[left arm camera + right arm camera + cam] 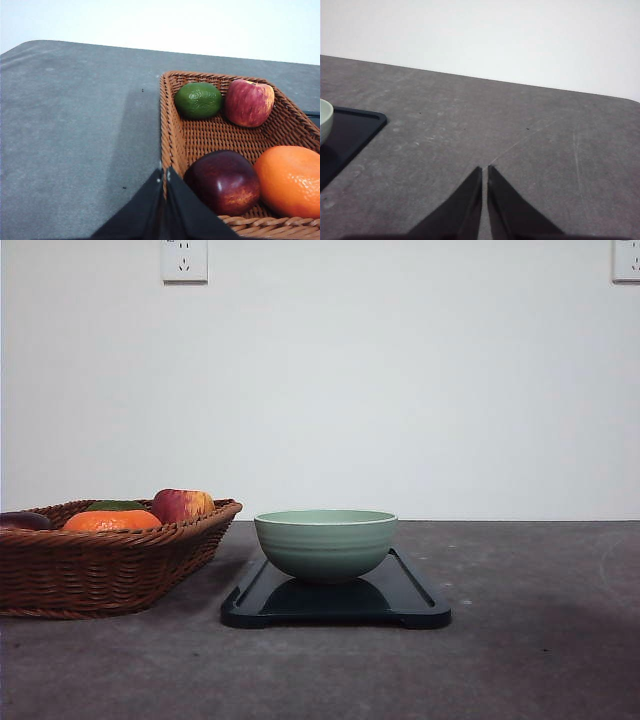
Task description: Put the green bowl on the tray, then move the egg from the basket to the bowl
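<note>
In the front view the green bowl [326,543] sits upright on the middle of the dark tray [420,600], so the first half of the task looks done; the tray lies just beside the wicker basket [100,570], which keeps the coming transfer short. Above the basket's braided rim show an orange [112,521], a red apple [182,505], a sliver of something green and a dark fruit at the far left edge. From the left wrist view, the left gripper [165,172] hangs with its fingers pressed together, holding nothing, at the basket's near corner, well placed to reach in. Inside lie a lime [198,100], the apple, the orange and a dark red fruit [224,181]; no egg can be made out among them. In the right wrist view the right gripper [484,170] is likewise closed and empty over bare table [520,145], with the tray's corner and the bowl's rim at the edge, apparently parked clear of the work.
</note>
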`<state>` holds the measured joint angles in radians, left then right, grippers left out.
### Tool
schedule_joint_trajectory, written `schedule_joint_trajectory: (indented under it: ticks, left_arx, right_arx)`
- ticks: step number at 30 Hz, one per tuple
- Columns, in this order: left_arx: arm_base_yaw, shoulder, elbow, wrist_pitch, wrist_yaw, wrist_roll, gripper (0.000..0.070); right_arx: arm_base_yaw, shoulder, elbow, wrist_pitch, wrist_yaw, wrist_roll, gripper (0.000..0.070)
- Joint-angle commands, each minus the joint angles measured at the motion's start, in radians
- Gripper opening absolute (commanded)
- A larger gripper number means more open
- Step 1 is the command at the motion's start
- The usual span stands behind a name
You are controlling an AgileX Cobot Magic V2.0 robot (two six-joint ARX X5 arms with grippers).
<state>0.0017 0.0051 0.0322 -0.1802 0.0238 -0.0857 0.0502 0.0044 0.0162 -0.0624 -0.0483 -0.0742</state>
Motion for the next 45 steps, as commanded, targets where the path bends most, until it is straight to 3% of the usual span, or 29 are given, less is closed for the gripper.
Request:
schedule_joint_trajectory:
  ticks: [1, 45]
  left_arx:
    - [0.001, -0.002, -0.018, -0.002, -0.002, 0.014, 0.0]
    - [0.001, -0.002, -0.018, -0.002, -0.002, 0.014, 0.0]
  right_arx:
    - [0.0, -0.001, -0.004, 0.015, 0.003, 0.01, 0.0011]
    - [0.0, -0.001, -0.004, 0.015, 0.003, 0.01, 0.0011]
